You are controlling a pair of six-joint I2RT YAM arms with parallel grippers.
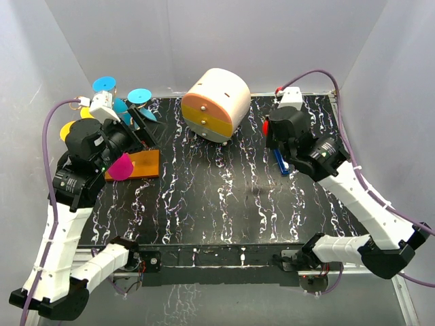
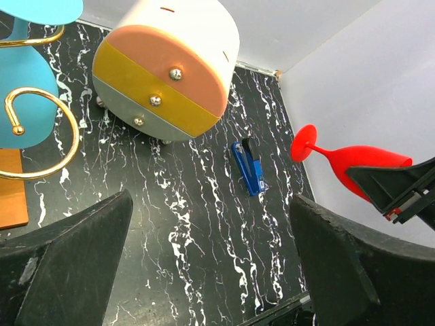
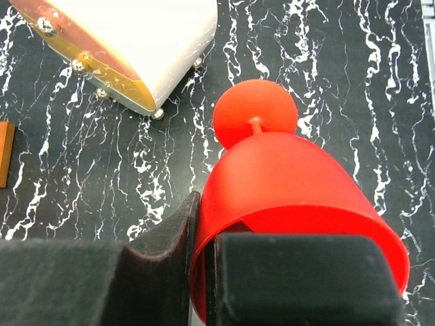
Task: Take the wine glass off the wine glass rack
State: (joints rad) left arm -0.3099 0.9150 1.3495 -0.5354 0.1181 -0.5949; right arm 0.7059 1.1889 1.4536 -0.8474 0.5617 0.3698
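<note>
The wine glass rack is gold wire (image 2: 42,129) on an orange base (image 1: 139,165) at the far left. Cyan glasses (image 1: 139,95), a yellow one (image 1: 68,129) and a pink one (image 1: 122,167) hang on it. My right gripper (image 3: 204,261) is shut on the bowl wall of a red wine glass (image 3: 292,183), one finger inside and one outside. It holds the glass tilted above the table, far from the rack; the glass also shows in the top view (image 1: 266,127) and the left wrist view (image 2: 353,163). My left gripper (image 2: 211,272) is open and empty beside the rack.
A white-and-orange rounded drawer box (image 1: 216,104) stands at the back centre. A blue stapler (image 1: 281,163) lies on the black marbled table (image 1: 217,204) under my right arm. White walls close in the back and both sides.
</note>
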